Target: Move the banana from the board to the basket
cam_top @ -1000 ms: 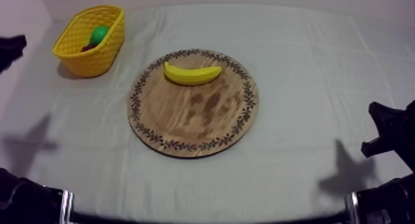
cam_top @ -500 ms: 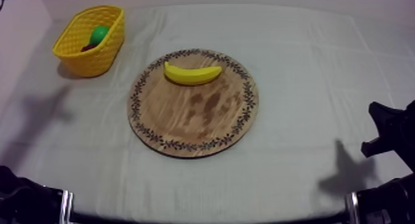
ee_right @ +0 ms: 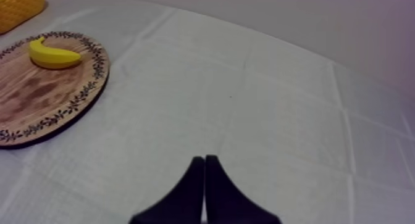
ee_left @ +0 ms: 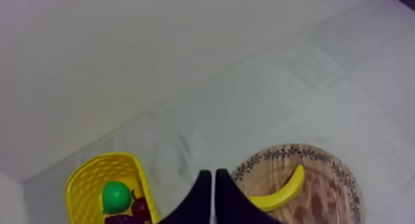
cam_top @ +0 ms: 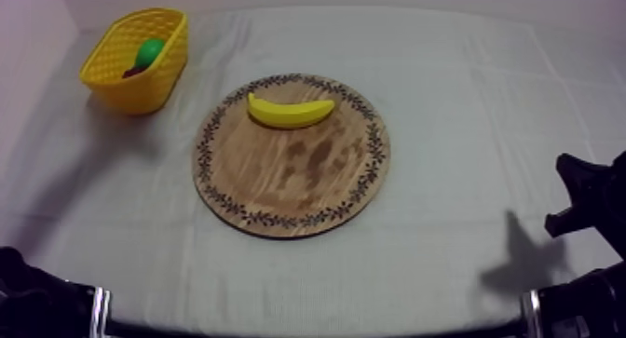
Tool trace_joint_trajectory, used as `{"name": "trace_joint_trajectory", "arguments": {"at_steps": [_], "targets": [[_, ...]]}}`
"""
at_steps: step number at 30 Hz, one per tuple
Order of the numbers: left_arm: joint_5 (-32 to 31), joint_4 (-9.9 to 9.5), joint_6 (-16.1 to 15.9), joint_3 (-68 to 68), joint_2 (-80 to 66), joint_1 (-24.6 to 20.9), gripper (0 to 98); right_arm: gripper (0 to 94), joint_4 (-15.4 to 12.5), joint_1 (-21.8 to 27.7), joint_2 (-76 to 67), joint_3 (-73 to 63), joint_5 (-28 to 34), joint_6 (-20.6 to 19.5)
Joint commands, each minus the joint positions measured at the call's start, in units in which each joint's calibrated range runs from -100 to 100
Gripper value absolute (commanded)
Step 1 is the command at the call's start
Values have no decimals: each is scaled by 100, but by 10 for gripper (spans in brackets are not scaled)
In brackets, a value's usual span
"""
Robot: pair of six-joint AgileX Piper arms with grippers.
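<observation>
My left gripper (ee_left: 213,194) is hovering, fingers pressed together, between the yellow woven basket (ee_left: 99,160) holding a green toy fruit (ee_left: 115,197) and the curved yellow banana (ee_left: 284,190) lying on the round patterned wooden board (ee_left: 330,192). The right gripper (ee_right: 204,180) is sitting with fingers together, well apart from the board.

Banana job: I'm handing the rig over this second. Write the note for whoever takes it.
Grippers: the left pincer is shut on nothing, up above the table, pointing between the yellow basket and the wooden board. The right pincer is shut on nothing, over bare cloth off to the board's side.
Things: the banana lies on the far part of the board, untouched. The basket stands at the table's far left and holds a green fruit and a small red fruit.
Done: nothing yet.
Left: open a pincer (probably the left, on the basket's side), grasp the banana, carry it to the basket, release.
</observation>
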Motion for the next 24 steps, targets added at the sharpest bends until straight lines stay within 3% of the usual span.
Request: {"name": "trace_joint_trajectory", "arguments": {"at_steps": [1,5,19,24], "targets": [[12,-44,-26,-16,224,129,0,3,0,0,0,-3,2,1],[29,-67,-178,-65,563,281,0,3,0,0,0,-3,2,1],[-56,-40,-1218,-199,1438,481,0,3,0,0,0,-3,2,1],[-227,-33,-1388,-188,1624,468,0,3,0,0,0,-3,2,1]]}}
